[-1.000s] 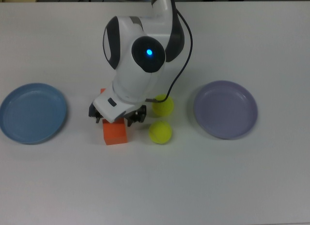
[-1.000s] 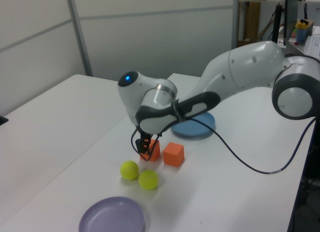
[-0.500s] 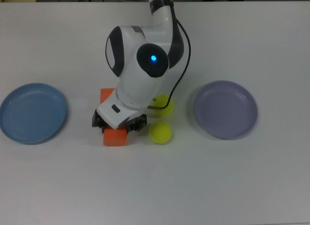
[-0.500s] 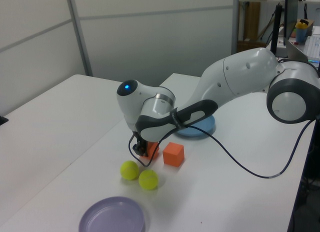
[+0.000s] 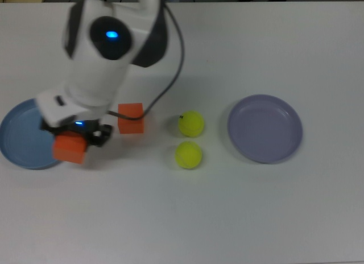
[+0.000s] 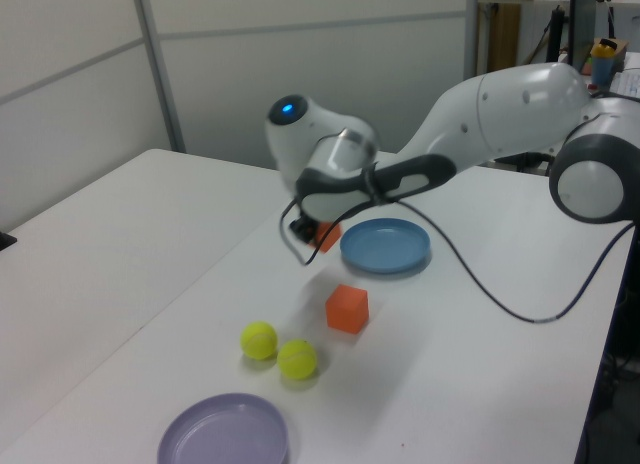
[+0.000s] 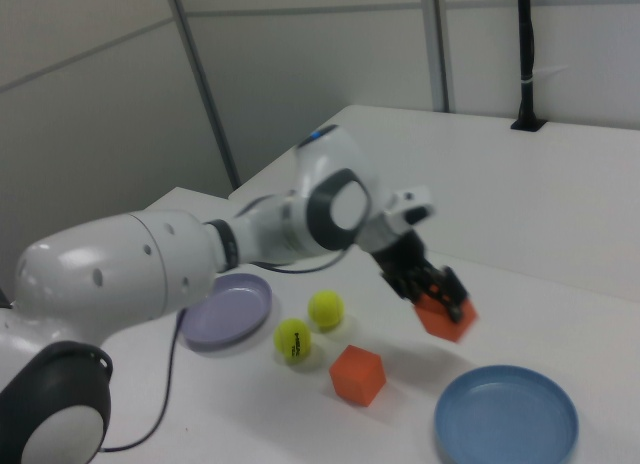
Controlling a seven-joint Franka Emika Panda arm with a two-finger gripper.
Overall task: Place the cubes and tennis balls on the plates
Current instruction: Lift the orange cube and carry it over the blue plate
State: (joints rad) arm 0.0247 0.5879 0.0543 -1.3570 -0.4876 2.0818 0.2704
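Gripper (image 7: 435, 296) clamps an orange cube (image 7: 447, 316), aloft by the blue plate's (image 7: 506, 420) rim; seemingly mid-carry, next centring over it and lowering.

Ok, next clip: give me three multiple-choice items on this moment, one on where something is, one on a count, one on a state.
1. Where is the cube on the table?
A. on the purple plate
B. on the bare table between the blue plate and the balls
C. on the blue plate

2. How many tennis balls are there?
A. one
B. two
C. three

3. What state is the gripper in?
A. open and empty
B. shut on a ball
C. shut on a cube held in the air

Answers:
1 B: the cube on the table sits clear of the blue plate.
2 B: the tennis balls lie side by side.
3 C: the gripper carries the held cube above the table.
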